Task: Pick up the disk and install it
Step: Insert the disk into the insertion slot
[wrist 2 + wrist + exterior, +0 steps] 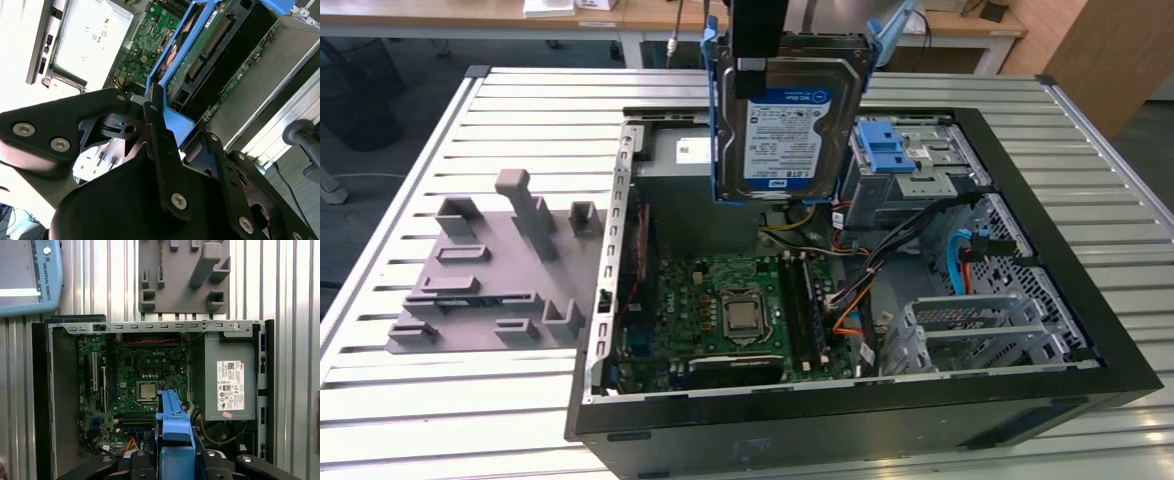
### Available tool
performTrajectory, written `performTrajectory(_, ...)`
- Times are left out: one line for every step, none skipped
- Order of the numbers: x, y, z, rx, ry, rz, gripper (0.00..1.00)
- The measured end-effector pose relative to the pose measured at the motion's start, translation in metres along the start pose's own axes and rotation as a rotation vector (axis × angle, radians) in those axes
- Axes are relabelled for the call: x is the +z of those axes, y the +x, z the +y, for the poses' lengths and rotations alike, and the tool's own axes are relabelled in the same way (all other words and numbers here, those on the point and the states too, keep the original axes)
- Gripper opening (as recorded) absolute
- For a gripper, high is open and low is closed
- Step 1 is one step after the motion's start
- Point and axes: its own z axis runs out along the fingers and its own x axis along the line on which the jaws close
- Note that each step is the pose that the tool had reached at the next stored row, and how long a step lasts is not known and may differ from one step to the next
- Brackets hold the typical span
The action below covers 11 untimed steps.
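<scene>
The bench (427, 400) is carrying an open case (854, 425) across the middle and right of the exterior view, with a grey fixture (494, 270) lying at left. The disk (790, 130) is hanging upright at upper middle, above the case's far end. The gripper (747, 80) is clamping the rail of its blue carrier (172, 122). The disk is probably handling as dense, rigid and shock-sensitive. Gripping the slightly flexible plastic frame, not the label face or circuit board, is looking safest.
</scene>
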Motion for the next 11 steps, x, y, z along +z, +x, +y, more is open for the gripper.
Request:
performTrajectory(0.0000, 0.0000, -0.0001, 0.000, 0.0000, 0.0000, 0.37)
performTrajectory(0.0000, 0.0000, -0.0001, 0.000, 0.0000, 0.0000, 0.37)
performTrajectory(0.0000, 0.0000, -0.0005, 0.000, 0.0000, -0.0001, 0.37)
performTrajectory(0.0000, 0.0000, -0.0009, 0.000, 0.0000, 0.0000, 0.37)
performTrajectory(0.0000, -0.0001, -0.0018, 0.000, 0.0000, 0.0000, 0.37)
performTrajectory(0.0000, -0.0001, -0.0029, 0.000, 0.0000, 0.0000, 0.37)
performTrajectory(0.0001, -0.0001, -0.0039, 0.000, 0.0000, 0.0000, 0.37)
performTrajectory(0.0001, -0.0001, -0.0049, 0.000, 0.0000, 0.0000, 0.37)
performTrajectory(0.0001, -0.0001, -0.0058, 0.000, 0.0000, -0.0001, 0.37)
performTrajectory(0.0001, -0.0001, -0.0067, 0.000, 0.0000, 0.0000, 0.37)
performTrajectory(0.0002, -0.0001, -0.0075, 0.000, 0.0000, 0.0000, 0.37)
